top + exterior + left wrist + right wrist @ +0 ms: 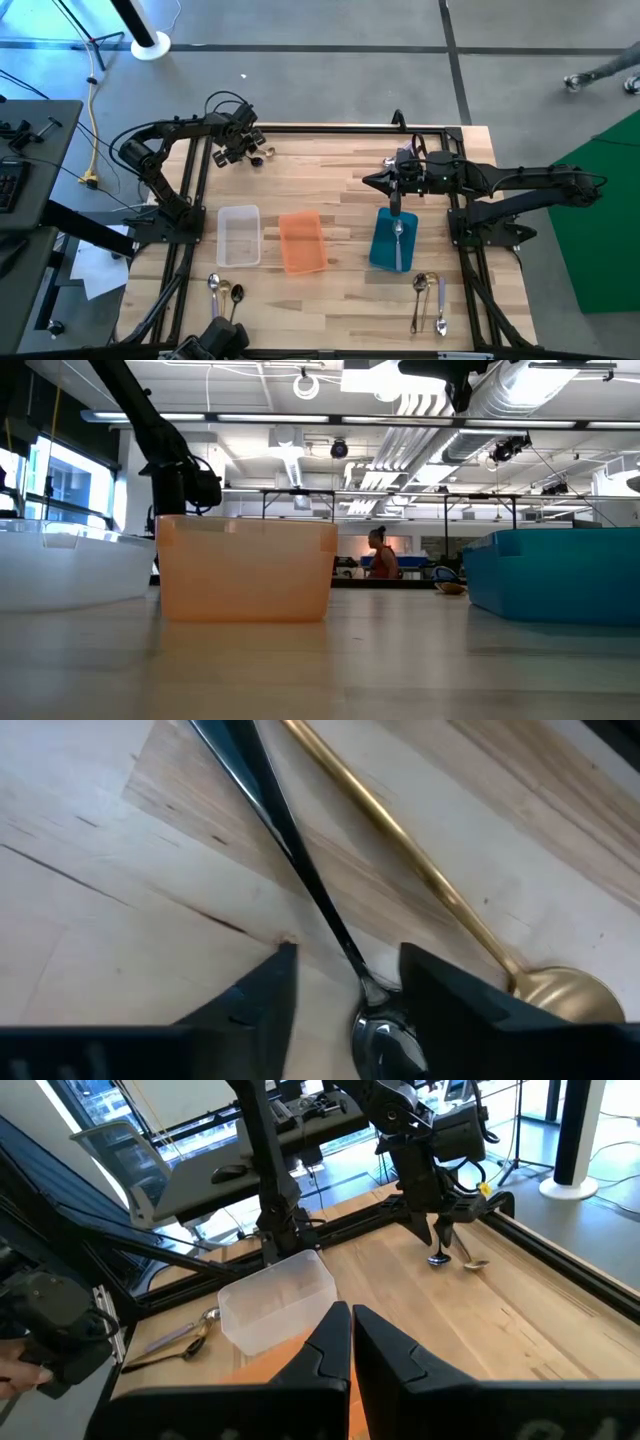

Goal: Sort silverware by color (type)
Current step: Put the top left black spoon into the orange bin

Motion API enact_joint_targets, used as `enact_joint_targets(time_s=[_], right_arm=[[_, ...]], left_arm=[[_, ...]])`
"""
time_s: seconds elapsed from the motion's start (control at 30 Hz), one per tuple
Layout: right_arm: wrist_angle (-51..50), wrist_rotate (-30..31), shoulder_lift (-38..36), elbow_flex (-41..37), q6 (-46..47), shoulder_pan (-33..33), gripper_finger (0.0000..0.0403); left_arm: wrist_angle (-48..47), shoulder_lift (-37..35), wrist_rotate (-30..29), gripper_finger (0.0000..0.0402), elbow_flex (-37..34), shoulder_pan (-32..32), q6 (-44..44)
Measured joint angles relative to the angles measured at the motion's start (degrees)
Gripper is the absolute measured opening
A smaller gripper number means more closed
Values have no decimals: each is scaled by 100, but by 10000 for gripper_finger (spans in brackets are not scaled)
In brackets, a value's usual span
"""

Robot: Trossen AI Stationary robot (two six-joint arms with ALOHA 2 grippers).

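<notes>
My left gripper (345, 990) is open near the table's far left corner, pointing down. Its fingers stand on either side of a black spoon (300, 860), at the neck just above the bowl; I cannot tell whether they touch it. A gold spoon (400, 850) lies flat beside the black one. From the right wrist view, both spoons lie under the left gripper (442, 1245). My right gripper (397, 203) is shut and empty over the far end of the blue tray (382, 250). A silver spoon (398, 236) lies in that tray.
A clear tray (240, 236) and an orange tray (302, 242) stand left of the blue one. Three spoons (225, 290) lie near the table's near left edge, and more spoons (430, 298) lie near right. A person (380, 555) stands far off in the room.
</notes>
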Motion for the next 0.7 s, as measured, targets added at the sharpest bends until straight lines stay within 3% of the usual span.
enact_joint_targets(time_s=[0.3,0.7], right_arm=[[-1,0,0,0,261,0,0],[-1,0,0,0,239,0,0]], left_arm=[[-44,0,5,9,4,-37,174],[-229,-79,91,2,4,-120,616]])
